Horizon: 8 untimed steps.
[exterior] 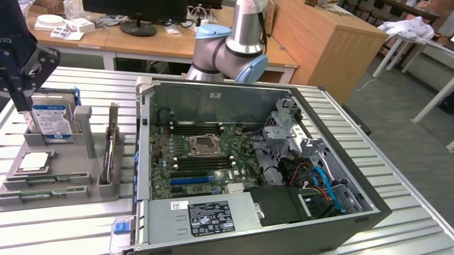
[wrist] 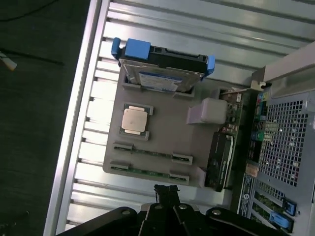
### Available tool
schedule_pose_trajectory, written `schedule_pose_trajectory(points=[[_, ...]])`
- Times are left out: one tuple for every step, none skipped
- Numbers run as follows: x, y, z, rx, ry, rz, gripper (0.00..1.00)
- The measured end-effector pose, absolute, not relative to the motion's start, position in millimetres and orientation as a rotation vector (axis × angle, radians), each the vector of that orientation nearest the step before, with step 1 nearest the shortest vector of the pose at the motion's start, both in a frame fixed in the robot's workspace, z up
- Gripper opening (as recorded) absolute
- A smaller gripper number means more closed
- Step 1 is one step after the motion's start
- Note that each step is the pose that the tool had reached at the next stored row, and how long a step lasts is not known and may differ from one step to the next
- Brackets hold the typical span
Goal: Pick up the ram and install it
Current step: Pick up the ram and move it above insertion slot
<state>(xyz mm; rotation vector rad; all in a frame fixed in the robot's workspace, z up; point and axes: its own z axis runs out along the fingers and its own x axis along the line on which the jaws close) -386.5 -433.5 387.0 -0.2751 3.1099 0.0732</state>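
Two ram sticks, thin and green, stand on edge in slots of the grey tray [wrist: 162, 125]; one ram stick [wrist: 150, 152] is next to the other [wrist: 147, 171], and they also show at the tray's near end [exterior: 42, 182] [exterior: 32, 195]. My gripper [wrist: 166, 191] hangs above the tray, shut, with nothing between its fingers. In the exterior view the gripper [exterior: 20, 98] is the dark shape at the far left, over the hard drive end of the tray. It is apart from both sticks.
The tray [exterior: 71, 175] also holds a silver-and-blue hard drive [exterior: 51, 119], a square silver processor [exterior: 35, 161] and a card standing on edge [exterior: 110, 151]. The open computer case [exterior: 248, 159] lies on the exterior view's right of the tray, its motherboard [exterior: 202, 154] showing black memory slots.
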Motion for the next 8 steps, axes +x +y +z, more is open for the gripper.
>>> schedule_pose_trajectory(points=[[-386.5,-433.6,386.9,-0.303,3.108,0.073,0.11],[-386.5,-433.5,386.8,-0.331,3.105,0.074,0.11],[-386.5,-433.5,386.8,-0.362,3.102,0.074,0.11],[-386.5,-433.5,386.8,-0.389,3.099,0.074,0.11],[-386.5,-433.5,386.8,-0.417,3.096,0.075,0.11],[-386.5,-433.5,386.7,-0.445,3.093,0.075,0.11],[-386.5,-433.5,386.7,-0.473,3.089,0.075,0.11],[-386.5,-433.5,386.6,-0.501,3.085,0.075,0.11]])
